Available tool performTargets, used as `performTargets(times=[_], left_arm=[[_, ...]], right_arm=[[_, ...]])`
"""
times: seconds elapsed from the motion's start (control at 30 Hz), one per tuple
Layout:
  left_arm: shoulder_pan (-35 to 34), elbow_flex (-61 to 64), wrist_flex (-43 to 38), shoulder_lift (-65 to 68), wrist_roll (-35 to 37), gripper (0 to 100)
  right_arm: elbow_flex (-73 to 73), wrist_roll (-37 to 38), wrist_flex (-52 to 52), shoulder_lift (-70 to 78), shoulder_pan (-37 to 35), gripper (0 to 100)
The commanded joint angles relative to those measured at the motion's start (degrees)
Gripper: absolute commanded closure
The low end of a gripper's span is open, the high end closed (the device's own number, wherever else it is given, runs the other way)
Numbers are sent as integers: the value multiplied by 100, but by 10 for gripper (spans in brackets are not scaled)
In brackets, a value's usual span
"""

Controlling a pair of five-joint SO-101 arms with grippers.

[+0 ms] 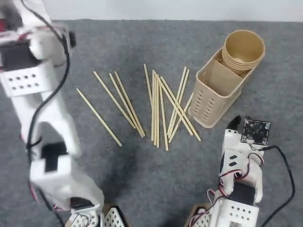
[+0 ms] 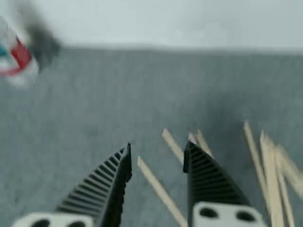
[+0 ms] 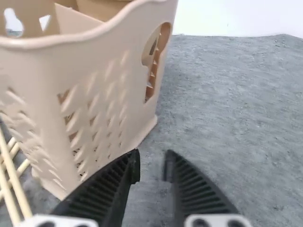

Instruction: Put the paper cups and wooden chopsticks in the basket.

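Note:
Several wooden chopsticks [image 1: 156, 109] lie scattered on the grey mat, and one chopstick [image 1: 99, 117] lies apart to the left. A beige slotted basket [image 1: 215, 101] stands at the right, with a stack of paper cups [image 1: 244, 47] in its far compartment. My left gripper [image 2: 157, 158] hangs open and empty above the mat, with a chopstick [image 2: 158, 189] on the mat below its gap. The left arm [image 1: 38, 75] rises along the left side. My right gripper [image 3: 151, 165] is low beside the basket wall [image 3: 80, 94], its fingers a narrow gap apart and holding nothing.
The basket's near compartment [image 1: 222, 78] holds no cups behind a divider. Grey mat [image 1: 142, 179] lies bare in front of the chopsticks and to the right of the basket. A white wall borders the mat's far edge.

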Motion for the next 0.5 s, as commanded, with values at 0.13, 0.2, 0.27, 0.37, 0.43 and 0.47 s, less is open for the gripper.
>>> performTargets(times=[0.13,0.2,0.27,0.37,0.43,0.47], left_arm=[[-360,5833,-1952,-2426,97,816],[-387,6914,-2910,-2558,554,815],[-343,7600,-3534,-2558,862,815],[-114,8092,-3833,-2558,1037,815],[35,8154,-3868,-2558,1284,815],[97,8163,-3877,-2549,1459,815]], right_arm=[[105,290,198,-84,-268,847],[105,369,215,-84,-286,847],[105,369,215,-84,-286,847],[105,369,224,-84,-286,847],[105,378,224,-84,-295,847],[105,378,224,-84,-295,847]])
